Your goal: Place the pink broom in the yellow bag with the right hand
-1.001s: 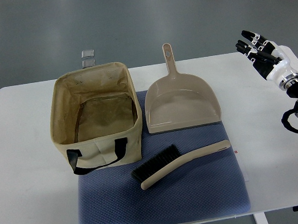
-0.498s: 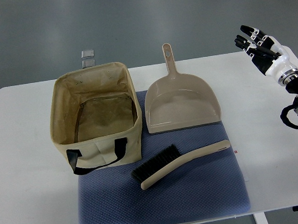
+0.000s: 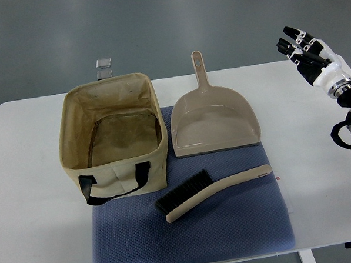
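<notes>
Since the earlier frames, we are seeing the right hand [image 3: 310, 52] shifting, drifting slightly toward the upper right edge of the top view; everything on the surface [image 3: 32, 204] is lying exactly where it lay before. We are observing the right hand hovering above the far right corner of the white surface, its arm entering from the right edge, with the dark fingers [image 3: 294, 38] spreading apart and gripping nothing.

We are finding the pink broom [image 3: 211, 192] (its colour reading closer to beige under this light) resting flat on the blue mat [image 3: 239, 228], well apart from the hand. Its black bristles are pointing toward the lower left and its handle is angling up toward the right. The broom is lying just beside the front right corner of the yellow bag [image 3: 114, 137], not inside it.

We are noting the yellow bag standing upright and open on the left part of the mat, a black strap looping across its near wall. A matching dustpan [image 3: 213, 120] is sitting to the right of the bag, its pan partly on the mat and its handle pointing away from us. A small clear clip-like object [image 3: 104, 66] is showing just behind the bag's far rim; we cannot tell what it is.
</notes>
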